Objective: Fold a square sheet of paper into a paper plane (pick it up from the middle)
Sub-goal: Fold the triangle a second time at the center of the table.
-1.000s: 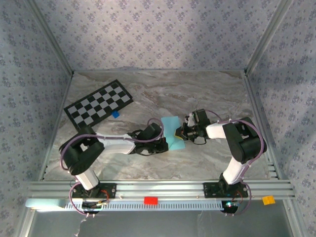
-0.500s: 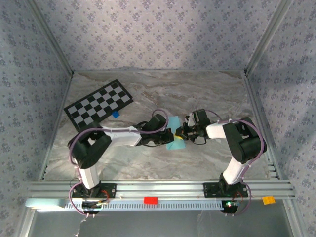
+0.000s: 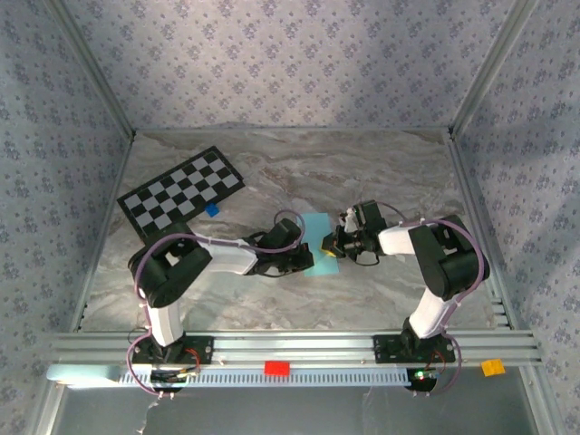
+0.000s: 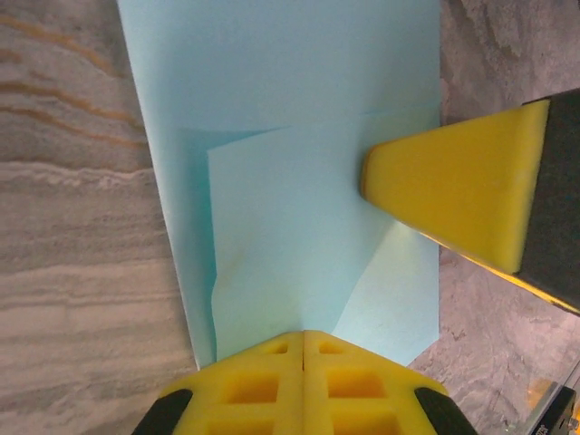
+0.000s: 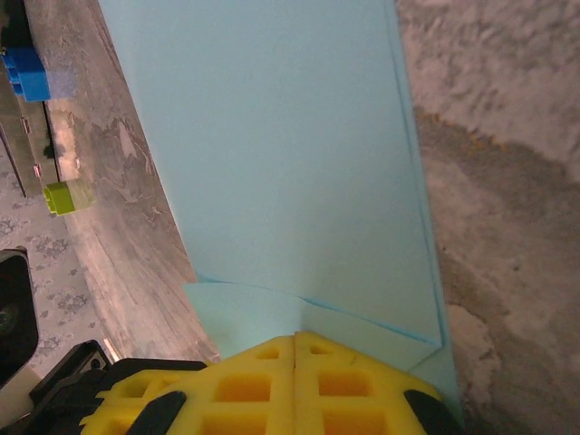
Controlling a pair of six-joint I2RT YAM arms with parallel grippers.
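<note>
Square sheet of paper (image 3: 317, 225): partly folded, flat, right of checkerboard card (image 3: 181, 192).
Left gripper (image 4: 304, 337): closed, nothing pinched, tips on card-side edge.
Right gripper (image 5: 294, 340): closed, nothing pinched, tips on paper, in from opposite edge.
Both equally near.

The square sheet of paper (image 3: 315, 225) (image 4: 290, 91) (image 5: 290, 163) is thin, plain and light sky-blue. It lies flat near the middle of the marbled desk (image 3: 381, 172), partly folded. Flaps are turned over onto it, their slanted edges lying below a smooth, unfolded stretch.
</note>
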